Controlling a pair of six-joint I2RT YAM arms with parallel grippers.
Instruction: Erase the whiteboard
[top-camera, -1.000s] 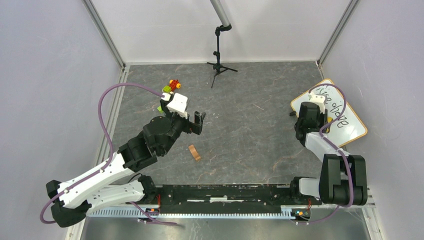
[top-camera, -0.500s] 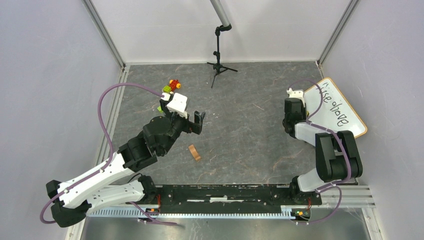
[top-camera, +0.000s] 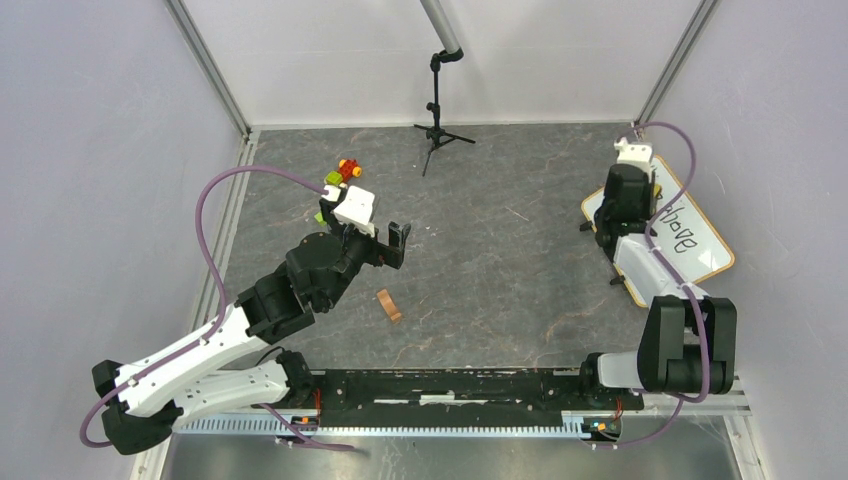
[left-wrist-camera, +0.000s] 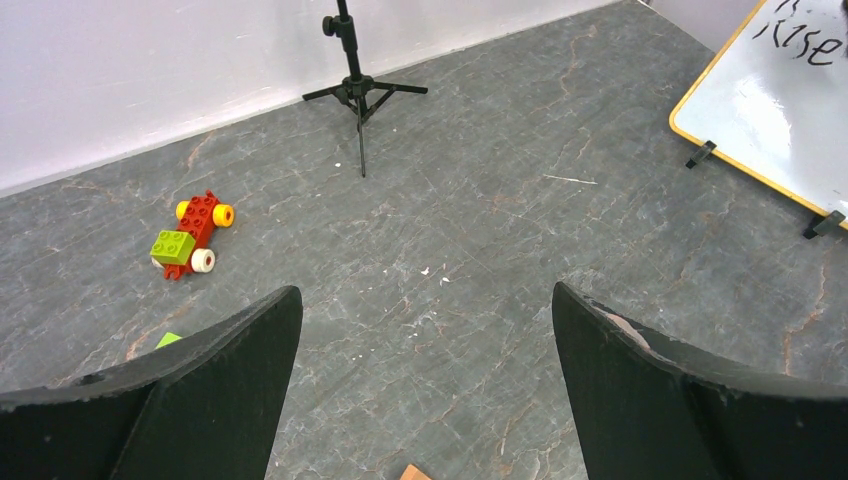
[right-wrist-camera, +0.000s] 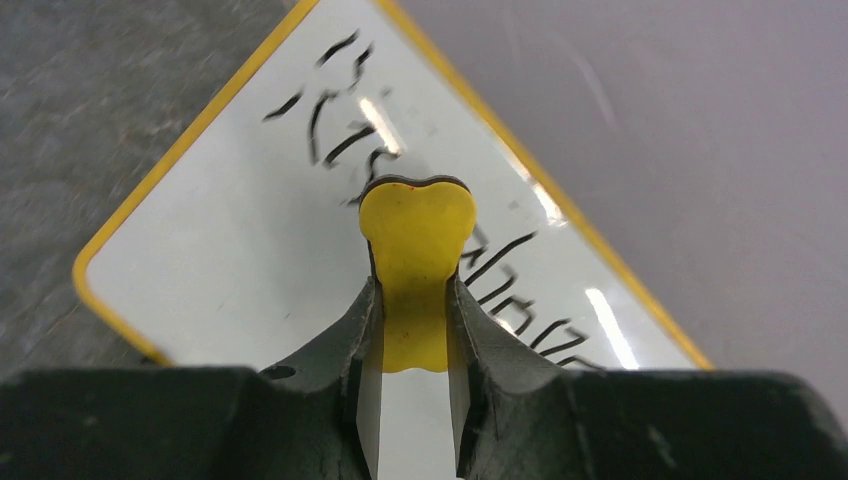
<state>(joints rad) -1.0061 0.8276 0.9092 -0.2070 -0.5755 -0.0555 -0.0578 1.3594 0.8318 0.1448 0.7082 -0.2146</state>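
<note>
Underneath it all, a grey veined table (top-camera: 500, 270), boxed in by pale walls.

On the left, a long white and black left arm (top-camera: 200, 360), reaching in over the middle-left of the table. At its end the left gripper (left-wrist-camera: 425, 300), spread wide, holding nothing, only bare table between the two black fingers (left-wrist-camera: 230, 380).

On the right, the right arm (top-camera: 650, 275), bent up from its base and stretched toward the far right corner, over the whiteboard (top-camera: 695, 240). Right gripper (right-wrist-camera: 415, 300) pinched tight on a yellow eraser (right-wrist-camera: 417, 225), poking out past the fingertips.

Whiteboard at the far right of the table, close against the right wall, turned cornerwise, with small black feet along its near edge. White face, thin yellow frame, rounded corners. Dark handwriting across it, partly hidden by the arm from above. From the right wrist, eraser right in front of the writing; touching the board or just off it, impossible to tell.

At the far middle, a small black tripod (top-camera: 437, 125), upright, well apart from both arms.

Far left, a red toy car (left-wrist-camera: 197, 232) with yellow wheels and a green brick on it, just beyond the left gripper.

Nearer, just beside the left arm's wrist, a small brown wooden block (top-camera: 388, 304), flat on the table.
</note>
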